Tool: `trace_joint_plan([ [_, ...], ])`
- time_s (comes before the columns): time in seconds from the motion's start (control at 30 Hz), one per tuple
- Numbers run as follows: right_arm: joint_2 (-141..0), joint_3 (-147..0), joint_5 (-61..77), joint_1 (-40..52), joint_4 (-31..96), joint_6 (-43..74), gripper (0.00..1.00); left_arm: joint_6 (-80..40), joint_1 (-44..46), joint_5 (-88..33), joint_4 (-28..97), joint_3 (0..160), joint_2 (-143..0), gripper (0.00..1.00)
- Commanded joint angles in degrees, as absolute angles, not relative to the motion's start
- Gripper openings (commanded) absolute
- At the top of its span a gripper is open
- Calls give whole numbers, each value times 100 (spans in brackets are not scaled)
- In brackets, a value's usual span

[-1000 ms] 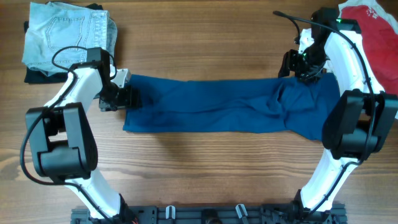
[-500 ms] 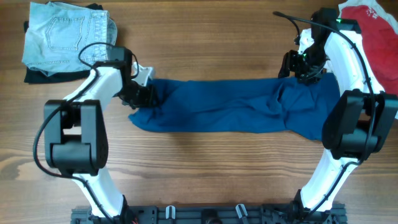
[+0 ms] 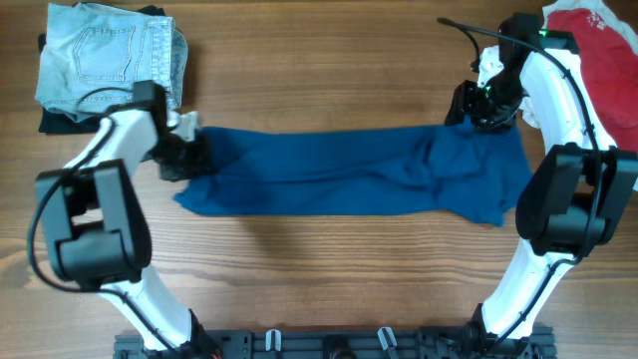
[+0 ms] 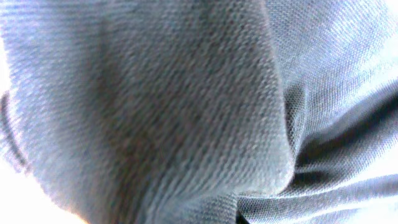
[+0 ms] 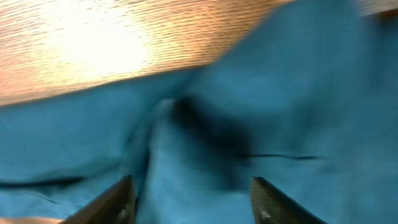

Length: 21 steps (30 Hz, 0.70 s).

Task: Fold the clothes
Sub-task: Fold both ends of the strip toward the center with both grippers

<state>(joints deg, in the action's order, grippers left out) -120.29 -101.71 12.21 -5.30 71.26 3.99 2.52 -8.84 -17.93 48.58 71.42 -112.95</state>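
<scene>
The clothes, a dark blue shirt (image 3: 339, 170), lie stretched in a long band across the middle of the table in the overhead view. My left gripper (image 3: 196, 155) sits at the band's left end, shut on the cloth. Blue weave (image 4: 186, 93) fills the left wrist view and hides the fingers. My right gripper (image 3: 478, 108) hangs over the shirt's far right corner. In the right wrist view its fingers (image 5: 118, 199) stand apart, the gripper (image 5: 193, 182) open over rumpled blue cloth (image 5: 205, 137) near the shirt's edge.
Folded light jeans (image 3: 105, 60) rest on a dark garment (image 3: 55, 122) at the back left. A red garment (image 3: 598, 55) lies at the back right corner. Bare wooden table (image 3: 319, 279) shows in front of the shirt, with a black rail (image 3: 329, 344) along the near edge.
My left gripper pushed right into the shirt's left end, shut, and has drawn back left, dragging that end with it. The right arm has stayed in place.
</scene>
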Motion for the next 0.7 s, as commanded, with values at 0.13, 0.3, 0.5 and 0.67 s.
trace_joint_plan([
  [0.13,-11590,-10141,2759,-486,7015,-121,34,102,-1426,-1295,4890,7279,-10106,4],
  [0.3,-11592,-10007,2982,-467,7131,-150,4,102,-1409,-1295,4888,7279,-9845,4],
  [0.5,-11592,-8895,3308,-379,6772,-233,4,102,-1409,-1293,4915,7306,-9786,4],
  [0.67,-11592,-7883,3306,-377,6064,-102,4,102,-1135,-963,5443,7690,-9738,4],
])
